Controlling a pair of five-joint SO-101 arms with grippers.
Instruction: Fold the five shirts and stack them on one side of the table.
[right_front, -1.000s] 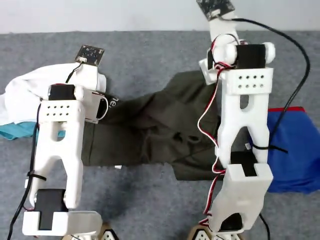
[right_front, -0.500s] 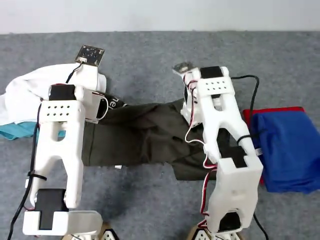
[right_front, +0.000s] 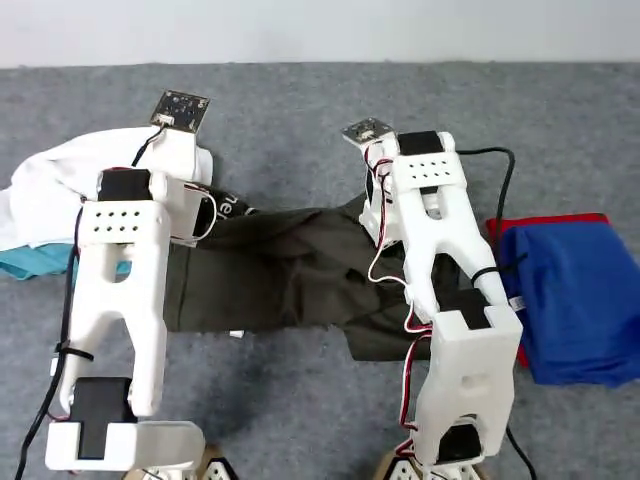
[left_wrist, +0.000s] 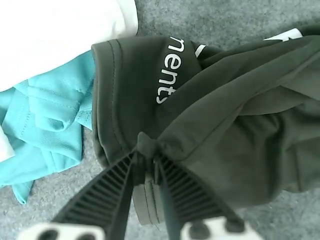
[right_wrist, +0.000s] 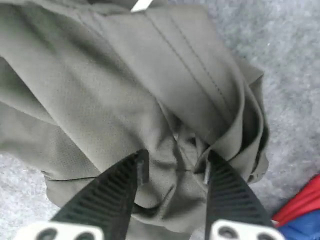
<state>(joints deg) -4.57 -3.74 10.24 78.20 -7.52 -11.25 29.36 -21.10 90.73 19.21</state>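
Nearby, teal shirt (left_wrist: 45, 115) against olive shirt (left_wrist: 235, 140), white shirt (left_wrist: 50, 35) just beside.

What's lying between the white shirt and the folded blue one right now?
The crumpled dark green shirt fills that stretch, as the high view shows; the left hand pinches its end beside the white shirt.

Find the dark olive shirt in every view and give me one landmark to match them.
High view: the olive shirt lies spread at the table's middle, between the two arms.
Left wrist view: a fold of it is pinched in the left gripper, beside the teal shirt.
Right wrist view: it bunches under the open right gripper.
Shared landmark: the grey table cover.
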